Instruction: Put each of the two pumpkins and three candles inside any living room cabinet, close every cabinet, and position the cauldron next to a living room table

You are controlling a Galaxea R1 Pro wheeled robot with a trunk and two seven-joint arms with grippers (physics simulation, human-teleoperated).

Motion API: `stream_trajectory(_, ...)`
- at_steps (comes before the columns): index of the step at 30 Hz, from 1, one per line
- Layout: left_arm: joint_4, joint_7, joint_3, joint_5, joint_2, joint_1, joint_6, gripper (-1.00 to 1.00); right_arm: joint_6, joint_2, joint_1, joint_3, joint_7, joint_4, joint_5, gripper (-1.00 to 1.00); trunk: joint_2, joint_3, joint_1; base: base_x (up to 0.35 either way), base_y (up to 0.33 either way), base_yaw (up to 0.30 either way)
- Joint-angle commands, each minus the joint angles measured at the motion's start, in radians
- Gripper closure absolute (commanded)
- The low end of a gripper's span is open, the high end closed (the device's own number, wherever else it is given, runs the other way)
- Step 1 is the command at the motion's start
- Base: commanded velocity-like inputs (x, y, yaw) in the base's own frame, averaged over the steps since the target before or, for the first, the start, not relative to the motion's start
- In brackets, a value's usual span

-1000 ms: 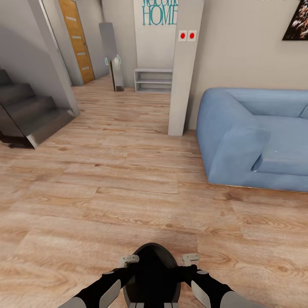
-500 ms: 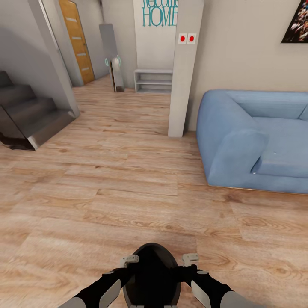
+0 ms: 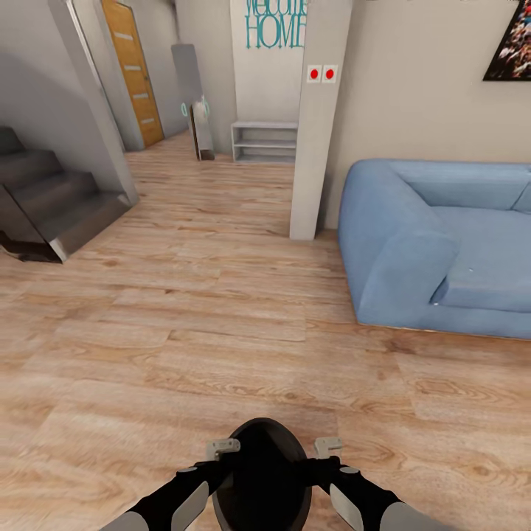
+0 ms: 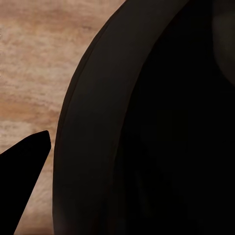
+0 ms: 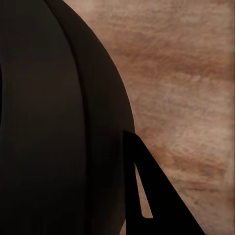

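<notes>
Floor (image 3: 221,324): light wood-grain planks, bare around the robot. Landmark = pale pillar (image 3: 318,118) w/ two red dots on a white plate. Blue sofa (image 3: 435,243) sits just beside the pillar, on the robot's right side of it. Beyond the pillar: low grey open shelf (image 3: 265,140) against the wall under teal "HOME" lettering (image 3: 274,26). Further to the robot's left of the pillar: hallway w/ orange-wood door (image 3: 133,70); grey stairs (image 3: 51,199) well apart from the pillar on that same side. Dark picture frame (image 3: 510,44) on the wall above the sofa.

Cauldron (image 3: 259,476): matte black, held off the floor close in front of the robot, nearer to it than the pillar, between both arms. Left gripper (image 3: 223,447) at its left flank, right gripper (image 3: 328,445) at its right flank; one dark finger (image 4: 22,171) shows beside the pot wall in left wrist view, another finger (image 5: 156,196) in right wrist view. Jaws: each seems to straddle the rim, but cannot tell if pinching.

Vs 1 s ago: whole scene sits slightly lower and drawn in towards the middle in the head view, i.e. camera moved. Arms and cauldron keep the same pose.
</notes>
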Motion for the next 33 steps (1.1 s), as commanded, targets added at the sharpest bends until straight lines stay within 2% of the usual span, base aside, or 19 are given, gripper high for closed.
stream_trajectory(1, 0.003, 0.013, -0.013, 0.016, 0.001, 0.0, 0.002, 1.0, -0.017, -0.001, -0.002, -0.007, 0.0, 0.0, 0.009, 1.0, 0.007, 0.003, -0.004, 0.0, 0.0, 0.0)
stream_trajectory(33, 0.003, 0.013, -0.013, 0.016, 0.001, 0.0, 0.002, 1.0, -0.017, -0.001, -0.002, -0.01, -0.002, -0.001, 0.008, 1.0, 0.231, 0.103, -0.127, 0.0, 0.0, 0.0)
